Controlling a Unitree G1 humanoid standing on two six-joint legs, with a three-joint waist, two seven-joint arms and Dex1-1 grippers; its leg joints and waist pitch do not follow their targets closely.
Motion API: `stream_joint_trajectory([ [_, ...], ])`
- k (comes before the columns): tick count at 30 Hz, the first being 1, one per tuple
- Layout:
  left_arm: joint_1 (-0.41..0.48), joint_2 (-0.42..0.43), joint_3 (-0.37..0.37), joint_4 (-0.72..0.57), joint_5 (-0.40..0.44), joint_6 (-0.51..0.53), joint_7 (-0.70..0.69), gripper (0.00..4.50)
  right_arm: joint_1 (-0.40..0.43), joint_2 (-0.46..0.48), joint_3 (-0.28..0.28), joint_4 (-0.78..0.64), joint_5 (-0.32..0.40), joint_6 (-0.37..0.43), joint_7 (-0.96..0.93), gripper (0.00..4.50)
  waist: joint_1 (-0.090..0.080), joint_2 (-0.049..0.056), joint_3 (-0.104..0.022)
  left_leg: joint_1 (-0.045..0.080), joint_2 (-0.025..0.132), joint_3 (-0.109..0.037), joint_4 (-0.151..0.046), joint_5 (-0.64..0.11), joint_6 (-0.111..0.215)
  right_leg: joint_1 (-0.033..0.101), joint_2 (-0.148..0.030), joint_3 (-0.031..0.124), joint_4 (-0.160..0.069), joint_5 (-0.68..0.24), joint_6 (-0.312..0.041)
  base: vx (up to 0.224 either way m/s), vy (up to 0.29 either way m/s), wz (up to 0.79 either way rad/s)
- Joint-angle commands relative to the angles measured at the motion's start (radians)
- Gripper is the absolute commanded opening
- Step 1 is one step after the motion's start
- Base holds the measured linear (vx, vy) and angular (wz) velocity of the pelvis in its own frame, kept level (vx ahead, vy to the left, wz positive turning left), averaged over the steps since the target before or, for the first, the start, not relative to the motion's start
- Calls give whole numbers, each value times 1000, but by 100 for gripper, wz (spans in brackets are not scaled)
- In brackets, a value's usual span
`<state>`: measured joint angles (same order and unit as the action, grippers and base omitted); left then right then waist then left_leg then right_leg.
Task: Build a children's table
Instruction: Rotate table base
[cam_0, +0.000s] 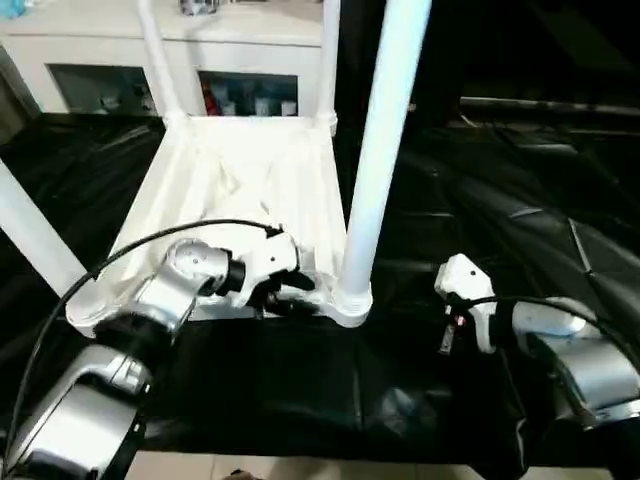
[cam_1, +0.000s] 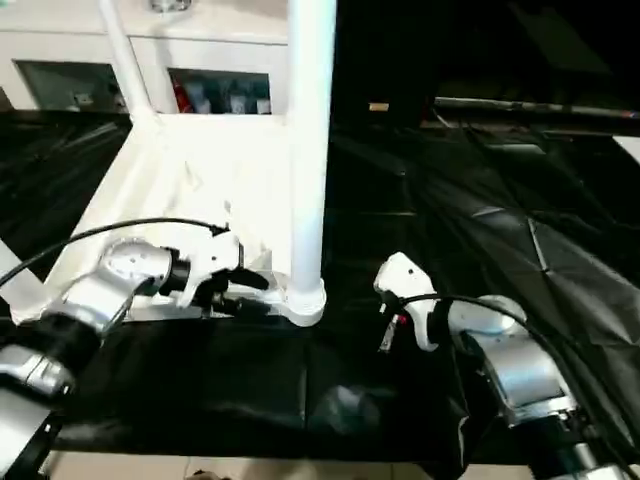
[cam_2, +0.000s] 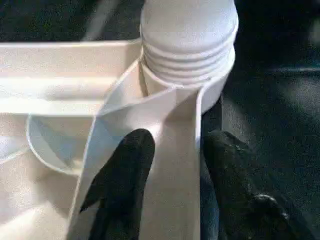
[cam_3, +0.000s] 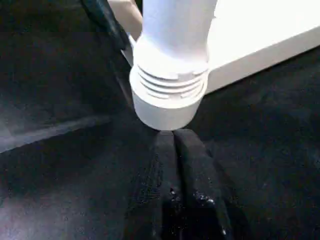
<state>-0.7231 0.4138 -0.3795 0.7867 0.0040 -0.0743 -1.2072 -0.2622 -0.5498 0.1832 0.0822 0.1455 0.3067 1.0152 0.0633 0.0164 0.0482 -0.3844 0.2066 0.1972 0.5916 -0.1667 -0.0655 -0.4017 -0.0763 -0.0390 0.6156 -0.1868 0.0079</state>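
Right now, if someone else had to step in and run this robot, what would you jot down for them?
Left gripper: fingers shut on the table top's rim wall beside the near right corner socket, steadying it.
Right gripper: fingers shut, empty, just short of that socket, above the black cloth.
Table top lies upside down on the cloth.
Done: four legs stand up from the corners; the near right leg sits in its socket with its threads showing.
Left: check that leg is screwed fully home, check the others, then turn the table onto its legs.
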Motion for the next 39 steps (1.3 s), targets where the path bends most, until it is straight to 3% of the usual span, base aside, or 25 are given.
stream_joint_trajectory([
  [1, -27, 3, -15, 39, 28, -23, -15, 172, 7, -8, 9, -11, -7, 11, 9, 0, 5, 4, -67, 23, 19, -15, -61, -248, 21, 49, -51, 31, -73, -139, -248, 0, 0, 0],
  [3, -35, 10, -24, 63, 40, -26, -33, 156, 5, -9, 11, -12, -13, 13, 6, 0, 5, 14, -68, 23, 19, -16, -61, -253, 20, 50, -51, 30, -73, -136, -254, 0, 0, 0],
  [8, -43, 14, -19, 97, 47, -41, -35, 113, 0, -11, 13, -12, -17, 15, 4, 0, 6, 16, -67, 23, 20, -15, -62, -255, 21, 49, -52, 29, -74, -152, -257, 0, 0, 0],
  [16, -47, -6, 38, 151, 14, -73, -41, 33, -20, -6, 27, 3, -17, 9, 2, 0, 7, 8, -65, 23, 19, -14, -62, -269, 23, 48, -54, 29, -80, -202, -249, 0, 0, 0],
  [19, -36, -9, 47, 151, -1, -76, -56, 20, -25, -4, 31, 17, -22, 0, 6, 0, 9, 10, -64, 24, 21, -15, -64, -273, 20, 46, -55, 30, -81, -223, -242, 0, 0, 0],
  [23, -18, -20, 71, 160, -24, -79, -72, 6, -29, 0, 37, 24, -22, -5, 4, 0, 7, 9, -67, 20, 20, -16, -63, -250, 25, 49, -54, 29, -77, -181, -245, 0, 0, 0],
  [28, 33, -40, 101, 108, -70, -48, -89, 6, -25, 9, 28, 25, -13, -12, -4, 0, 7, 4, -69, 17, 21, -14, -60, -219, 48, 51, -58, 29, -72, -156, -254, 0, 0, 0],
  [31, 99, -48, 82, 15, -77, -7, -93, 6, -22, 28, 26, 35, -17, -26, -24, 0, 4, 0, -66, 17, 22, -13, -62, -225, 54, 47, -57, 29, -77, -205, -242, 0, 0, 0],
  [32, 121, -51, 72, -20, -78, 10, -92, 6, -21, 32, 29, 37, -20, -29, -27, 0, 4, 5, -66, 21, 25, -13, -62, -232, 53, 43, -58, 30, -79, -227, -238, 0, 0, 0],
  [33, 172, -51, 43, -108, -64, 50, -101, 6, -17, 37, 35, 33, -21, -29, -27, 0, 4, 5, -63, 20, 24, -12, -64, -238, 52, 42, -57, 31, -81, -250, -230, 0, 0, 0],
  [39, 214, -55, 34, -196, -34, 75, -72, 6, -12, 36, 36, 23, -18, -24, -19, 0, 5, 5, -61, 21, 21, -13, -67, -264, 45, 35, -57, 32, -93, -360, -173, 0, 0, 0],
])
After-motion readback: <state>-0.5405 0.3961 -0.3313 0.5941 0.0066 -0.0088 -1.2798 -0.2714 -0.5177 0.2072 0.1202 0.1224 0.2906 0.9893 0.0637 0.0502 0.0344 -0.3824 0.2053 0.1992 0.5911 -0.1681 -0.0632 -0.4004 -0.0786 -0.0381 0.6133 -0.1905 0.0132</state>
